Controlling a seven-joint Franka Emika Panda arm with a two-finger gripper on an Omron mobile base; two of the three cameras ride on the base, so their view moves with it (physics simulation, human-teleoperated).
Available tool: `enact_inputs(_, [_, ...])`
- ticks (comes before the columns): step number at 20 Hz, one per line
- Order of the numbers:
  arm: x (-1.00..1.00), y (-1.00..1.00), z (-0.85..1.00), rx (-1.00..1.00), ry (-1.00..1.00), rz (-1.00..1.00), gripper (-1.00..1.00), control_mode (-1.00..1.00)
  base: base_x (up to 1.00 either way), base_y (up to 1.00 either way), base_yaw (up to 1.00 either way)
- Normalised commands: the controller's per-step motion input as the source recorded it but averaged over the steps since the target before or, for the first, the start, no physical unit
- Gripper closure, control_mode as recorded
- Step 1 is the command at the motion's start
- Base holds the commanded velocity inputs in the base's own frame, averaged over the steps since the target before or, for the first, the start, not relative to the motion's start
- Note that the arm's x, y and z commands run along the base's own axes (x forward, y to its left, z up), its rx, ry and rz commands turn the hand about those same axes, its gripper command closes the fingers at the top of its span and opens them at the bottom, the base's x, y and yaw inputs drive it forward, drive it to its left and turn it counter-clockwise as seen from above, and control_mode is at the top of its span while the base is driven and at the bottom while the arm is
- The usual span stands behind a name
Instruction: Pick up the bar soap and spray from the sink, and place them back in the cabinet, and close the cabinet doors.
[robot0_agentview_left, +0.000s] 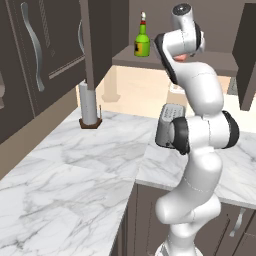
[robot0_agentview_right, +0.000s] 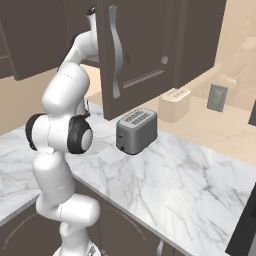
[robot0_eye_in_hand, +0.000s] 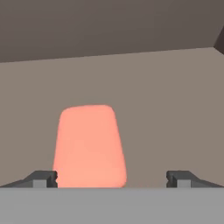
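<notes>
The salmon-pink bar soap (robot0_eye_in_hand: 89, 146) lies flat on the brown shelf (robot0_eye_in_hand: 175, 109) of the cabinet. My gripper (robot0_eye_in_hand: 111, 179) is open just in front of it, the fingertips (robot0_eye_in_hand: 41, 179) wide apart, the left one close beside the bar without gripping it. The green spray (robot0_agentview_left: 142, 42) stands upright on the same shelf (robot0_agentview_left: 215, 62), left of my raised hand (robot0_agentview_left: 184, 20). A sliver of the pink soap (robot0_agentview_left: 181, 57) shows under the hand. Both cabinet doors stand open: one (robot0_agentview_left: 97, 45) at the left, one (robot0_agentview_right: 135, 50) with a curved silver handle. The sink is out of view.
A paper towel roll (robot0_agentview_left: 89, 104) stands on the marble counter (robot0_agentview_left: 75, 165) below the left door. A grey toaster (robot0_agentview_right: 136, 131) sits on the counter beside my arm, with its reflection in the shiny wall behind it. Closed dark cabinets (robot0_agentview_left: 30, 55) line the left wall.
</notes>
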Motion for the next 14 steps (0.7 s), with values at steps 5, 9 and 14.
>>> enact_inputs(5, [-0.42, 0.01, 0.00, -0.02, -0.09, 0.00, -1.00, -1.00, 0.00, 0.00, 0.00])
enact_inputs(9, [-0.42, 0.06, 0.00, -0.04, -0.11, 0.00, -1.00, -1.00, 0.00, 0.00, 0.00])
enact_inputs(14, [-0.45, 0.14, 0.00, -0.06, -0.13, 0.00, -1.00, -1.00, 0.00, 0.00, 0.00])
